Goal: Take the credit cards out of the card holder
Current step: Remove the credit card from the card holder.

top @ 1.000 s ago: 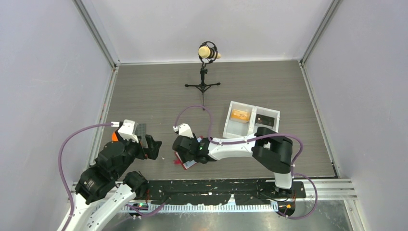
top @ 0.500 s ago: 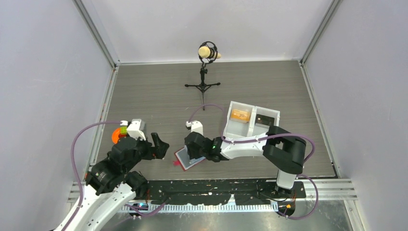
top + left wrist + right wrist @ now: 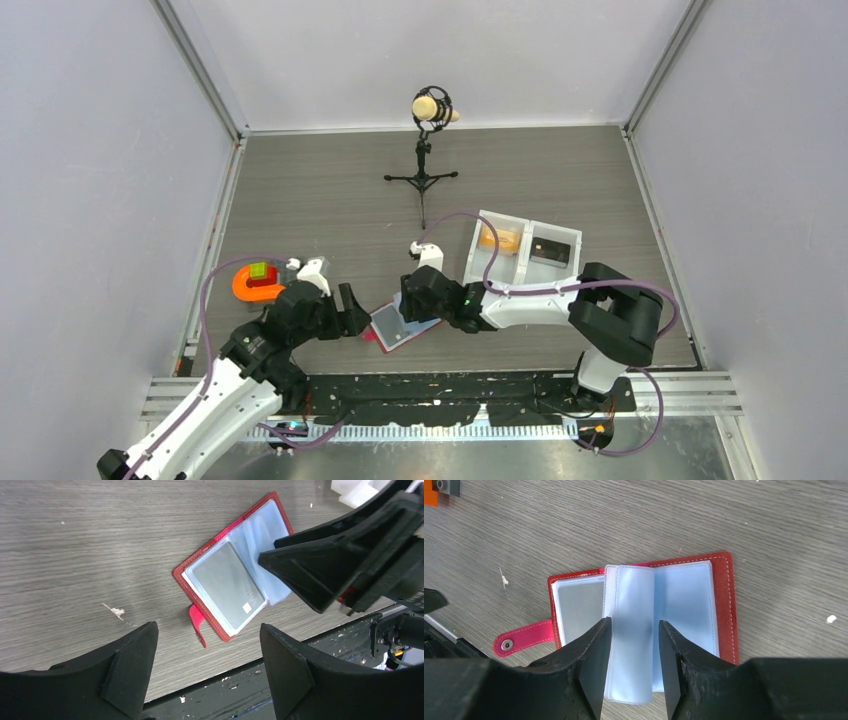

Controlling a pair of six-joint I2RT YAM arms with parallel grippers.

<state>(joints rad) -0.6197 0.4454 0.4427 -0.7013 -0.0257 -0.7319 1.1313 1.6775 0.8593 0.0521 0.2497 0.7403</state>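
Note:
The card holder (image 3: 398, 326) lies open on the table near the front edge, a red wallet with pale blue pockets (image 3: 684, 605) and a snap strap (image 3: 521, 637). A grey credit card (image 3: 225, 586) sits inside its left pocket (image 3: 579, 605). My right gripper (image 3: 634, 621) hovers over the holder's middle, open, with a loose pocket leaf (image 3: 631, 630) showing between its fingers. My left gripper (image 3: 207, 627) is open just left of the holder (image 3: 235, 545), with the strap between its tips and nothing gripped. The right gripper's black fingers (image 3: 325, 565) cover the holder's right half in the left wrist view.
A white two-compartment tray (image 3: 472, 262) behind the right arm holds an orange block (image 3: 497, 240) and a dark item (image 3: 550, 250). An orange holder with a green block (image 3: 257, 282) sits at the left. A microphone stand (image 3: 422, 150) is at the back. The black front rail (image 3: 280, 690) is close.
My left arm swung right toward the holder and its jaws narrowed somewhat. My right gripper shifted slightly to the right, uncovering the open holder's left half and the grey card.

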